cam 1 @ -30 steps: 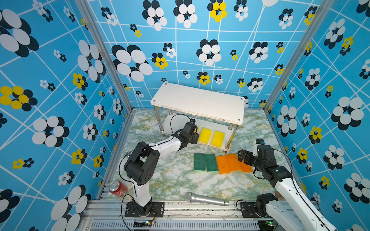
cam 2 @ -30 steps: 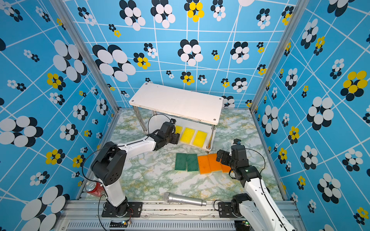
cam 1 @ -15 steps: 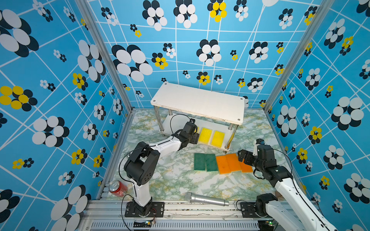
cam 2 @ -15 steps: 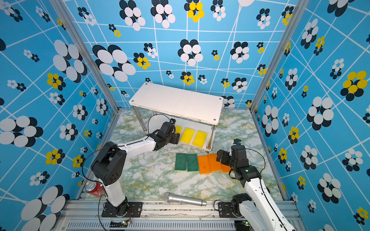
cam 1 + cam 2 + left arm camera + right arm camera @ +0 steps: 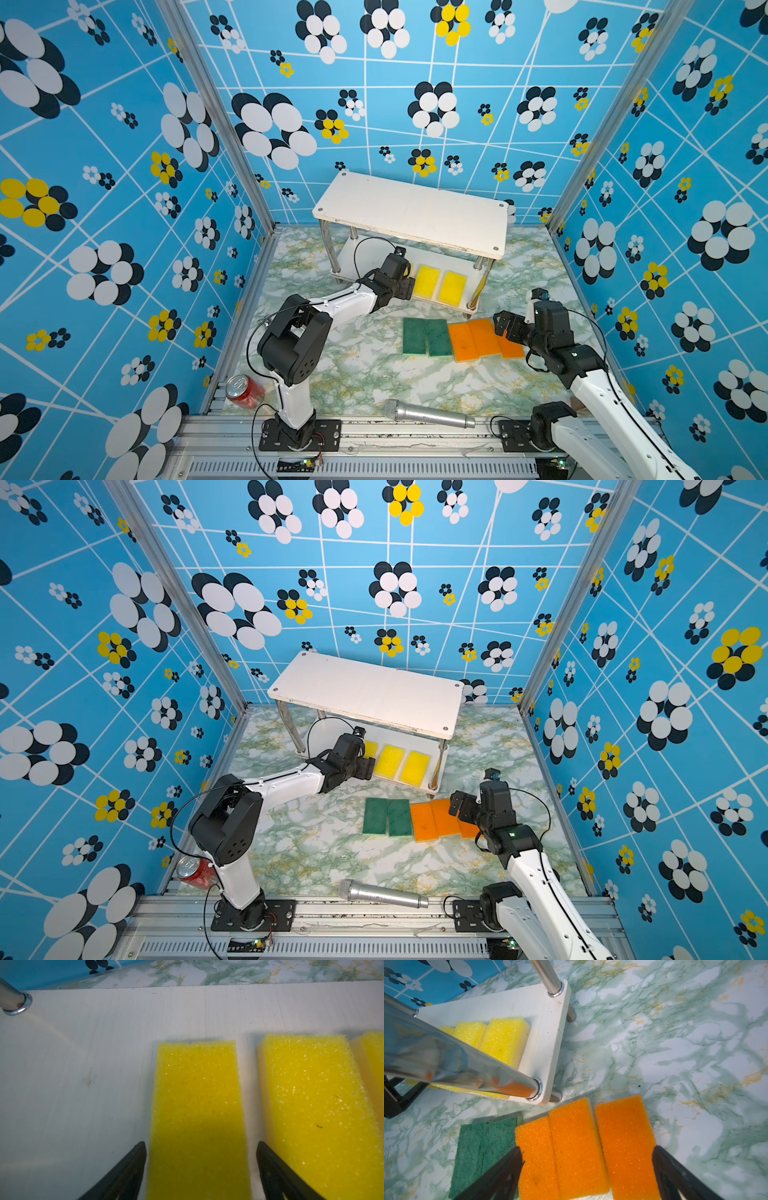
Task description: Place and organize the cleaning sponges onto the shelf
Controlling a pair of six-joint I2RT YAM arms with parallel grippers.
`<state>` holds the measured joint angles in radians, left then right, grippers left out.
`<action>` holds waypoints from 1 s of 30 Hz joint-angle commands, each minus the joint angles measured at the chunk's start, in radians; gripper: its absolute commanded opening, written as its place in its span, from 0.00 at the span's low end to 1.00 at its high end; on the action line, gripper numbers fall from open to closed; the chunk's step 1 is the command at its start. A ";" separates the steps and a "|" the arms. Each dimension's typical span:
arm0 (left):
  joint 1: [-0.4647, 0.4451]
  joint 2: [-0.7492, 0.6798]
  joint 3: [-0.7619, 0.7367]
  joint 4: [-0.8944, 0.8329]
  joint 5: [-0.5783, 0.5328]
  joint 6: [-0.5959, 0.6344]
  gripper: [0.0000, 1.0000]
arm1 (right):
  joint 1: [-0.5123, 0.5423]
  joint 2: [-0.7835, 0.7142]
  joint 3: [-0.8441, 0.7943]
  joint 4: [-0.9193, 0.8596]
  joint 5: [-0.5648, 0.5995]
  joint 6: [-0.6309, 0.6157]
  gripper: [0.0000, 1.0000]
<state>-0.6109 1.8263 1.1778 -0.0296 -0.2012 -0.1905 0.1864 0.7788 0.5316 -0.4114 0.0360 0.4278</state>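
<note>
The shelf (image 5: 411, 212) stands at the back on the marble floor. On its lower board (image 5: 83, 1043) lie three yellow cleaning sponges side by side. My left gripper (image 5: 201, 1144) reaches under the top board and is open, its fingers on either side of the end sponge (image 5: 197, 1105), with a gap at one finger. Two green sponges (image 5: 427, 336) and three orange ones (image 5: 482, 338) lie in a row in front of the shelf. My right gripper (image 5: 586, 1148) hovers wide open over the orange sponges (image 5: 577, 1142), holding nothing.
A red soda can (image 5: 244, 391) lies at the front left corner. A silver microphone (image 5: 428, 413) lies along the front edge. Metal shelf posts (image 5: 467, 1068) stand close to my right gripper. Patterned blue walls close in three sides.
The left gripper's jaws have spread apart around the yellow sponge on the lower board. Both arms have stayed almost where they were.
</note>
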 commanded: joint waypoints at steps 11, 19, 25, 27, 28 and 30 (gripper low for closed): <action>-0.014 -0.098 -0.024 -0.007 -0.033 0.006 0.92 | -0.007 -0.004 0.001 -0.011 0.008 0.002 0.99; -0.049 -0.191 -0.071 -0.043 -0.103 0.027 1.00 | -0.007 0.008 0.020 -0.037 0.010 -0.006 0.99; -0.088 -0.317 -0.150 -0.076 -0.160 0.023 0.99 | -0.005 0.009 0.019 -0.045 0.000 -0.005 0.99; -0.092 -0.364 -0.181 -0.099 -0.155 -0.004 0.99 | 0.002 -0.005 0.009 -0.036 -0.007 0.004 0.98; -0.093 -0.385 -0.197 -0.105 -0.149 -0.016 0.99 | 0.008 -0.009 0.008 -0.033 -0.009 0.006 0.98; -0.096 -0.432 -0.236 -0.123 -0.129 -0.044 0.99 | 0.027 -0.017 0.008 -0.027 -0.007 0.011 0.99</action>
<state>-0.7029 1.4506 0.9871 -0.0948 -0.3233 -0.1909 0.1928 0.7811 0.5339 -0.4385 0.0357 0.4294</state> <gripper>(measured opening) 0.990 0.984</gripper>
